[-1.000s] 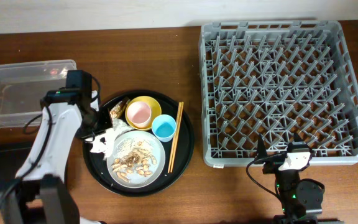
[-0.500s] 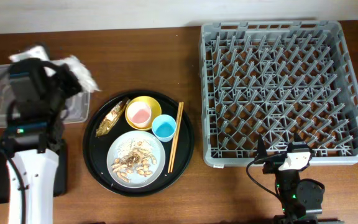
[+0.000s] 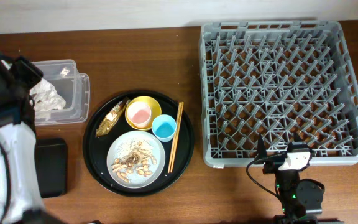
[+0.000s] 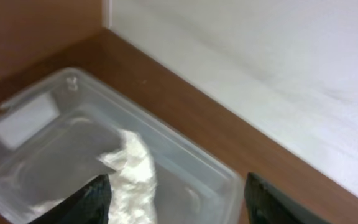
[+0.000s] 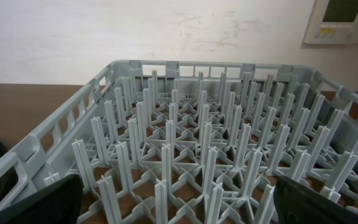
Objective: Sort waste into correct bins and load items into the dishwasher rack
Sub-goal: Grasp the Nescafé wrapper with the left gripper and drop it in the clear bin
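Observation:
My left gripper (image 4: 176,208) hovers open over the clear box (image 3: 73,93) at the far left. A crumpled white tissue (image 4: 132,180) lies loose in the box below its fingers. On the round black tray (image 3: 185,149) sit the yellow bowl (image 3: 148,102) with the pink cup (image 3: 138,113) inside it, the blue cup (image 3: 163,127), the chopsticks (image 3: 175,137), a brown wrapper (image 3: 112,117) and the plate (image 3: 157,149) with food scraps (image 3: 132,163). My right gripper (image 5: 179,208) stands open at the front edge of the grey rack (image 3: 281,87), nothing between its fingers.
A flat black rectangular tray (image 3: 50,167) lies in front of the clear box, left of the round tray. The wall runs close behind the box and the rack. Bare wood shows between the round tray and the rack.
My left arm lifted the tissue off the round tray, swung left over the clear box and opened; the tissue now lies in the box. The right arm has not moved.

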Tool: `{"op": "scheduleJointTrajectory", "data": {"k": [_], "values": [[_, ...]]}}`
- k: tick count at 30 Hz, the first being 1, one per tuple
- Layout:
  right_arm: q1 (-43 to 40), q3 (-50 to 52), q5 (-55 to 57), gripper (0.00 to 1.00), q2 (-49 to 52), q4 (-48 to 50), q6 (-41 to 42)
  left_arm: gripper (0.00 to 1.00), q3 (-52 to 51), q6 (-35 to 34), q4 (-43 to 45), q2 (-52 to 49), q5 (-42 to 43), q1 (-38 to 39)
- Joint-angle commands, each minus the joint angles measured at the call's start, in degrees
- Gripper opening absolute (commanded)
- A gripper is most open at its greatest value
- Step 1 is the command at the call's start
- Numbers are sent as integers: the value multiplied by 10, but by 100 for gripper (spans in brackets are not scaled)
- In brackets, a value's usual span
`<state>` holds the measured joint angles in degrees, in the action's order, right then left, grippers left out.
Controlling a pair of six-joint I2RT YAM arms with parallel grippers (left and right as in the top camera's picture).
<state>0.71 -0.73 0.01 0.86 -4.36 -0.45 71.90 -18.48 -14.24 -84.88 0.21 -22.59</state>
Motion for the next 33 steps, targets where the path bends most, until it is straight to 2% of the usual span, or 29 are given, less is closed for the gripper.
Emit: {"op": "scheduleJointTrajectory", "data": {"k": [1, 2, 3, 5, 6, 7, 9, 14, 21, 22, 23, 24, 25, 26, 27, 30, 32, 33], "values": [[-4, 4, 3, 98, -3, -2, 1, 77, 5, 1, -146, 126, 209, 0], [-4, 4, 3, 98, -3, -2, 1, 77, 4, 1, -231, 137, 210, 11], [-4, 4, 3, 98, -3, -2, 1, 81, -1, 1, -291, 132, 210, 36], [-4, 4, 3, 98, -3, -2, 1, 81, -26, 98, -325, 95, 206, 121], [-4, 4, 3, 98, -3, -2, 1, 81, -27, 109, -328, 71, 154, 156], [-4, 4, 3, 98, -3, -2, 1, 81, -27, 109, -327, 28, 55, 200], [-4, 4, 3, 98, -3, -2, 1, 81, -27, 109, -323, -32, -28, 228], [-4, 4, 3, 98, -3, -2, 1, 81, -27, 109, -255, -164, -45, 229], [-4, 4, 3, 99, -3, -2, 1, 83, -27, 126, -214, -280, -46, 229], [-4, 4, 3, 98, -3, -2, 1, 80, -27, 126, -214, -286, -46, 229], [-4, 4, 3, 98, -3, -2, 1, 64, -26, 126, -213, -286, -45, 229], [-4, 4, 3, 98, -3, -2, 1, 38, -22, 126, -217, -286, -45, 229], [-4, 4, 3, 98, -3, -2, 1, 31, -14, 125, -227, -285, -45, 229], [-4, 4, 3, 98, -3, -2, 1, 20, 1, 125, -246, -282, -45, 229], [-4, 4, 3, 98, -3, -2, 1, 4, 49, 125, -298, -273, -45, 229], [-4, 4, 3, 98, -3, -2, 1, 1, 116, 116, -354, -245, -44, 223], [-4, 4, 3, 98, -3, -2, 1, 1, 138, 117, -350, -217, -44, 215], [-4, 4, 3, 98, -3, -2, 1, 1, 145, 117, -316, -194, -46, 206]]}}
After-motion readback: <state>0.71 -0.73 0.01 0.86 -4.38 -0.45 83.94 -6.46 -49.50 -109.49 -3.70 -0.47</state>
